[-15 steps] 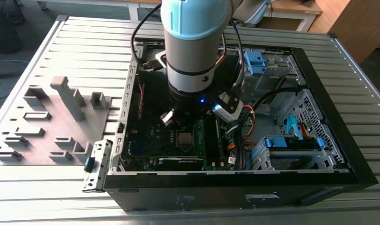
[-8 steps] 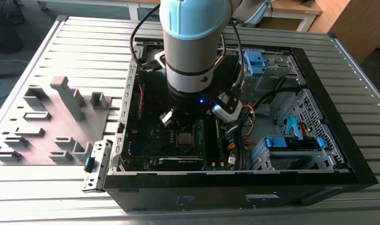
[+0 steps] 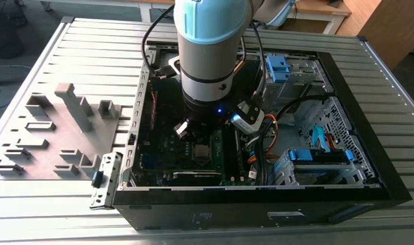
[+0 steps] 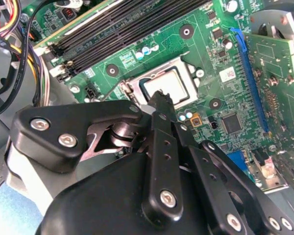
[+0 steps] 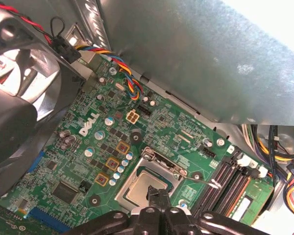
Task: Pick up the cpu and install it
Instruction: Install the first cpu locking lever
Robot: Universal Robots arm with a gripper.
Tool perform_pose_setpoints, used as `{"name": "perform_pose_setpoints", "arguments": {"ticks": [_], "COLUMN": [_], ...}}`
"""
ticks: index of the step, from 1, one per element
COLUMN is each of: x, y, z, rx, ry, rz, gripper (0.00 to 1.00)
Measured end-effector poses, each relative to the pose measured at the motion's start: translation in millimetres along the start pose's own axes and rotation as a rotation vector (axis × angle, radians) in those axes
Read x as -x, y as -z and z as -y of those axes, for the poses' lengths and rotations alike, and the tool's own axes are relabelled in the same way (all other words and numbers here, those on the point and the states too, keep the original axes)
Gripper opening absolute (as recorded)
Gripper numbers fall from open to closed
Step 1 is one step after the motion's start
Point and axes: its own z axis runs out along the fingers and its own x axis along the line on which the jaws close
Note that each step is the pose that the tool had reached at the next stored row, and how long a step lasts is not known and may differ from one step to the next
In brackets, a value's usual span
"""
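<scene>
Gripper (image 4: 160, 95) is hanging tip-down right over the socket, fingers pinched together w/ nothing btwn them in both wrist views; closed like that, they are forming one narrow tip, prob. better suited to pressing or nudging than to carrying. The tip is overlapping one edge of the cpu (image 4: 174, 83), though whether it is actually touching I can't tell. The cpu is lying flat inside the socket frame (image 5: 161, 164), silver top up and edges square to the recess, so it is looking seated, i.e. the pick-and-place part is reading as done. Around the frame the green mobo (image 5: 176, 132) is facing straight up; memory slots (image 4: 132, 22) are running just beside the socket, and a case fan (image 5: 19, 63) w/ coloured leads is sitting further off. In the exterior view the arm (image 3: 207, 51) is reaching down steeply into the computer case (image 3: 227, 219); the case is lying on its side w/ the panel off, prob. so the board is open to a top-down approach. Beyond it, the slatted table (image 3: 77, 46) is carrying a grey parts fixture (image 3: 50, 138), well apart on the exterior view's left.
</scene>
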Motion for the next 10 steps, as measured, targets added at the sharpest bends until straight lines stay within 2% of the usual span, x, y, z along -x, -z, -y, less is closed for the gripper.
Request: {"name": "perform_pose_setpoints", "arguments": {"ticks": [10], "x": [-0.1], "y": [0.0], "z": [0.1], "rx": [0.0000], "ry": [0.000], "rz": [-0.0001], "gripper": [0.12]}}
